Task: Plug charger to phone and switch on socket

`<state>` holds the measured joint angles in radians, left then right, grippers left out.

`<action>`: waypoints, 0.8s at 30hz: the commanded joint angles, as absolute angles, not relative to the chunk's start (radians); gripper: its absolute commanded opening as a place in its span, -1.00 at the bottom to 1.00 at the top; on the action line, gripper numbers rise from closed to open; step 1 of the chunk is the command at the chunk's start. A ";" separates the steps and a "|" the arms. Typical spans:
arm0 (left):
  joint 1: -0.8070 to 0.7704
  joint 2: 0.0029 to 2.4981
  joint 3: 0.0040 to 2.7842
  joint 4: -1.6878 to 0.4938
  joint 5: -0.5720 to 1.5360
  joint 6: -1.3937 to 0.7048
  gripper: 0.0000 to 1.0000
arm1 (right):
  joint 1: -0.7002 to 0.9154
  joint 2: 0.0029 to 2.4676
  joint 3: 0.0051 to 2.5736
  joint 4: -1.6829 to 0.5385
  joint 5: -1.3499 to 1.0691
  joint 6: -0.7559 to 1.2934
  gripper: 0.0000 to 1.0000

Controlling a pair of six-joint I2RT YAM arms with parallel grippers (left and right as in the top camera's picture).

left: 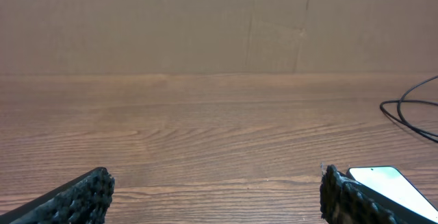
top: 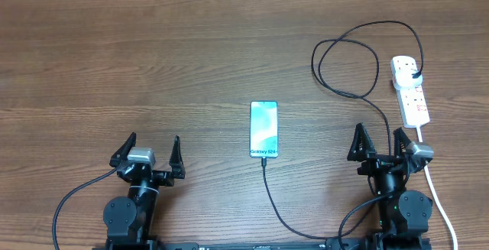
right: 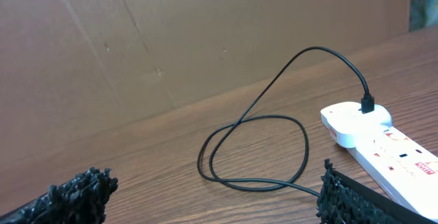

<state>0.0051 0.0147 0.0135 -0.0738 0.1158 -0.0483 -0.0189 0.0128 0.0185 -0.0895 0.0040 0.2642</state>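
1. My left tool [top: 150, 147] and right tool [top: 380, 143] both stand with fingers apart.
2. The phone [top: 263, 130] lies between them, the charger [top: 265, 175] meeting its near end.
3. The socket [top: 411, 91] lies beyond my right tool.

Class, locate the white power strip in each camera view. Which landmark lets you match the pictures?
Overhead: the socket lies at the right edge, in the upper half.
Left wrist: not in it.
Right wrist: the socket is in the lower right corner.
Shared landmark: the looped black cable of the charger, just left of the socket; part of the loop shows at the left wrist view's right edge.
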 commanded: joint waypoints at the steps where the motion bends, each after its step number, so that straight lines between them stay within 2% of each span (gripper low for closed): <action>1: 0.000 0.004 0.005 -0.070 0.105 -0.025 0.99 | -0.018 0.003 0.007 -0.083 0.002 0.252 1.00; 9: 0.000 0.004 0.005 -0.070 0.105 -0.025 0.99 | -0.013 0.002 0.007 -0.083 -0.020 -0.036 1.00; 24: 0.000 0.004 0.005 -0.070 0.104 -0.025 0.99 | -0.013 0.003 0.007 -0.082 -0.020 -0.027 1.00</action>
